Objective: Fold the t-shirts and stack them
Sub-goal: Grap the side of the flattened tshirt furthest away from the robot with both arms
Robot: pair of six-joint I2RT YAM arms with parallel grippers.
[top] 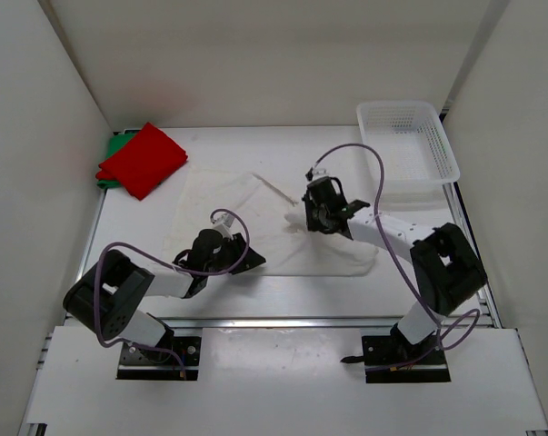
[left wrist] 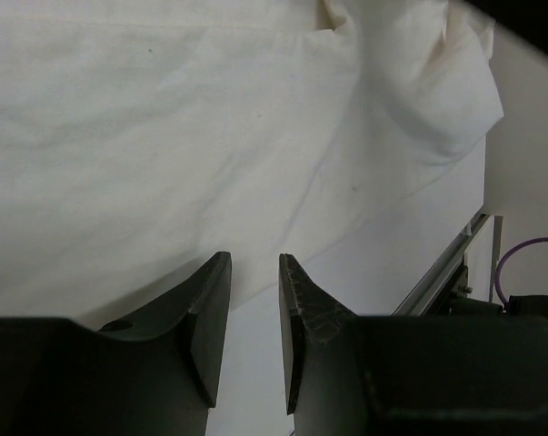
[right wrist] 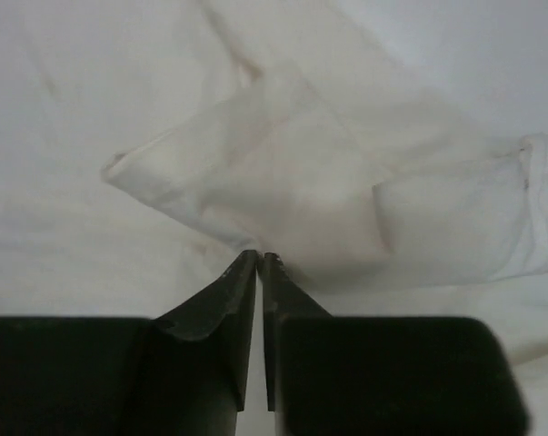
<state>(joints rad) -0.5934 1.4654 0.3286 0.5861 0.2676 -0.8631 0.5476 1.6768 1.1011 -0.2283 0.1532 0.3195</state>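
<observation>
One white t-shirt (top: 228,195) lay spread on tabletop (top: 133,222); left gripper (left wrist: 254,261) part-open, empty, over hem; right gripper (right wrist: 258,257) was closed, tips at cloth fold.

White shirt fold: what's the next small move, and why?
Probably lower the left pincer and close it on the near hem of the white t-shirt. The right pincer is shut, seemingly on a raised fold, while the left one's jaws stand apart at the cloth edge, holding nothing.
</observation>
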